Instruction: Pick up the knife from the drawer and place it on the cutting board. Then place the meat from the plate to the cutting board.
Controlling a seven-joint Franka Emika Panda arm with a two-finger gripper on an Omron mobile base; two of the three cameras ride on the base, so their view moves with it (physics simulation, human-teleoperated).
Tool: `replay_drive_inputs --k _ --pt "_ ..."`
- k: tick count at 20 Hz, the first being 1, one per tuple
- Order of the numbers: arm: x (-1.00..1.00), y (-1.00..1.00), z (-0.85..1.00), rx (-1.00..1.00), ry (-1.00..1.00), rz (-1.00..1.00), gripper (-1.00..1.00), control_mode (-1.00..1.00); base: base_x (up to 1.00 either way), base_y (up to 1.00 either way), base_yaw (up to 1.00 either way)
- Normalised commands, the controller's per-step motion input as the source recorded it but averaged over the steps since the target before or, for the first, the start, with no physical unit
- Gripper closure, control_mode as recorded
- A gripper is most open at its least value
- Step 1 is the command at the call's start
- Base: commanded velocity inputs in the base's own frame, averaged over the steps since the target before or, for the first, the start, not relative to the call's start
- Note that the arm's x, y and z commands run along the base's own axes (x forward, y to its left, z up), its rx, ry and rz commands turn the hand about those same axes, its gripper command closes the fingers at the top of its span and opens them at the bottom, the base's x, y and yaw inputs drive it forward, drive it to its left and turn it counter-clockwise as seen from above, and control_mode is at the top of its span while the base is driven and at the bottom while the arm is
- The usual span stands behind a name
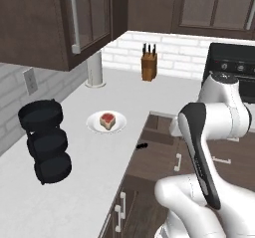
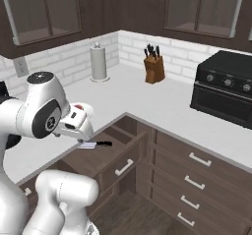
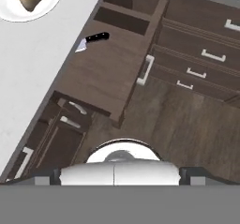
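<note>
The drawer (image 3: 101, 73) is standing pulled out below the hand, its silver handle facing the floor side, and the knife (image 3: 93, 39) is lying flat inside it near the back corner closest to the counter (image 1: 99, 147), dark handle pointing toward the drawer's front and the short visible part of the blade tucked toward the counter edge. The gripper (image 2: 78, 122) is hanging above the drawer, released with its jaws wide and holding nothing. To do this pick well, it looks wise to be centring the hand over the handle rather than the blade, turning the wrist so the fingers are straddling the handle across its width, and coming straight down while keeping clear of the counter lip just beside the knife. The plate (image 1: 106, 123) is sitting on the counter close to that same edge, with the meat (image 1: 106, 119) resting on its middle; both are waiting untouched. The cutting board cannot be made out from here.
</note>
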Motion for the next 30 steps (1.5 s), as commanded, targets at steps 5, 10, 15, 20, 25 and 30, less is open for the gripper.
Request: replay_drive_inputs --k 5,10,15,20,25,30 --pt "0.63 -0.31 -0.69 0.01 0.0 -0.09 -1.0 -1.0 0.0 0.0 0.0" --pt "0.78 -0.23 -0.4 0.01 0.11 -0.1 -1.0 -1.0 0.0 0.0 0.0" --pt "0.52 -0.19 -0.3 0.0 0.09 -0.09 -1.0 -1.0 0.0 0.0 0.0" --pt "0.44 -0.2 -0.31 0.01 0.03 -0.06 -1.0 -1.0 0.0 0.0 0.0" --pt "0.42 -0.13 -0.42 0.13 0.01 0.0 -1.0 -1.0 0.0 0.0 0.0" --pt "0.43 -0.04 -0.39 0.1 0.03 0.0 -1.0 -1.0 0.0 0.0 0.0"
